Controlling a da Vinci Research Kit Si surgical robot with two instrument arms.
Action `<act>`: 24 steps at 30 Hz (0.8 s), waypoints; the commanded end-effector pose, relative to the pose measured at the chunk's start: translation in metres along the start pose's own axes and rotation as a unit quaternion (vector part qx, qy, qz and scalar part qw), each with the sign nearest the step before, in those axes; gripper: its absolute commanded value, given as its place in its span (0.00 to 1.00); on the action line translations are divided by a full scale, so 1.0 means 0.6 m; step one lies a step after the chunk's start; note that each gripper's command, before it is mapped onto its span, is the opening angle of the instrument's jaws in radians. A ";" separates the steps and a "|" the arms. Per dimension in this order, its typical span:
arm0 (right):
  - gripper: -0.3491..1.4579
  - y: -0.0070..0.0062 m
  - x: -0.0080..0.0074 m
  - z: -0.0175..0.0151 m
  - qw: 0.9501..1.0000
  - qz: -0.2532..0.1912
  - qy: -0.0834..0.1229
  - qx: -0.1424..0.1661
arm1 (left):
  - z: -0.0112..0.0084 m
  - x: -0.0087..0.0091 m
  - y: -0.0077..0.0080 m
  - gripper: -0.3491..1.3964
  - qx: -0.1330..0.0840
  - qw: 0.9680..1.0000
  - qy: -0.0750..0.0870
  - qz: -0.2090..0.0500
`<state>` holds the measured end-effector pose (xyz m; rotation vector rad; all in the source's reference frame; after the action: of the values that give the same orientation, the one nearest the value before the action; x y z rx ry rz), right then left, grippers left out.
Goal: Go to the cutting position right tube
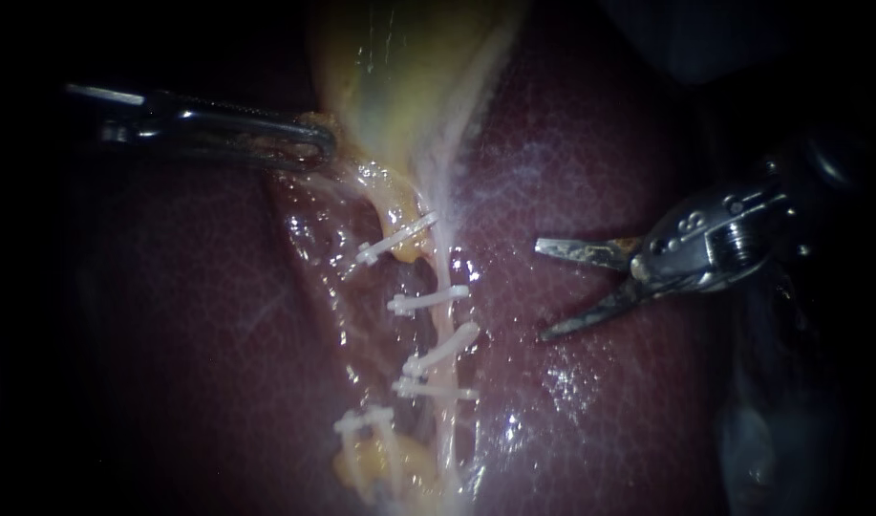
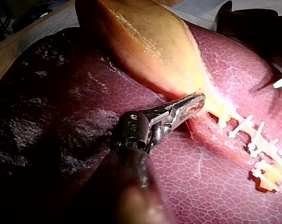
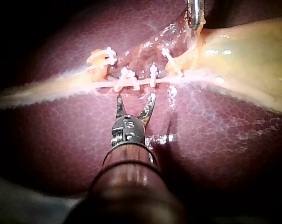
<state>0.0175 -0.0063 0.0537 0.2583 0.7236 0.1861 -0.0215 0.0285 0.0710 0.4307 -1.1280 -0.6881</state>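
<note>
Right tube (image 1: 441, 258): thin, pale whitish strand, running down from the gallbladder (image 1: 399, 76) over the liver (image 1: 648, 401), crossed by white clips (image 1: 428, 302).
Right instrument (image 1: 543, 291): blades spread, holding nothing, just beside the tube.
Left instrument (image 1: 309, 145): jaws clamped on the gallbladder's narrow end.

Endoscope close over the liver (image 1: 629, 401); wrist cameras low, from opposite sides; clips (image 1: 428, 300) common to all
</note>
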 end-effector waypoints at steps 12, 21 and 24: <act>0.93 -0.0006 -0.0019 0.0062 0.992 0.102 0.035 0.066 | 0.0001 -0.0002 -0.0006 0.00 -0.001 1.000 0.000 0.000; 0.93 -0.0026 -0.0063 0.0134 0.968 0.214 0.035 0.123 | 0.0001 -0.0005 -0.0013 0.00 -0.004 1.000 0.000 -0.001; 0.92 -0.0030 -0.0078 0.0145 0.958 0.250 0.029 0.137 | 0.0000 -0.0005 -0.0015 0.00 -0.004 1.000 0.000 -0.001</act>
<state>0.0200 -0.0107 0.0625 0.7172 0.7261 0.6022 -0.0219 0.0281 0.0703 0.4252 -1.1246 -0.6939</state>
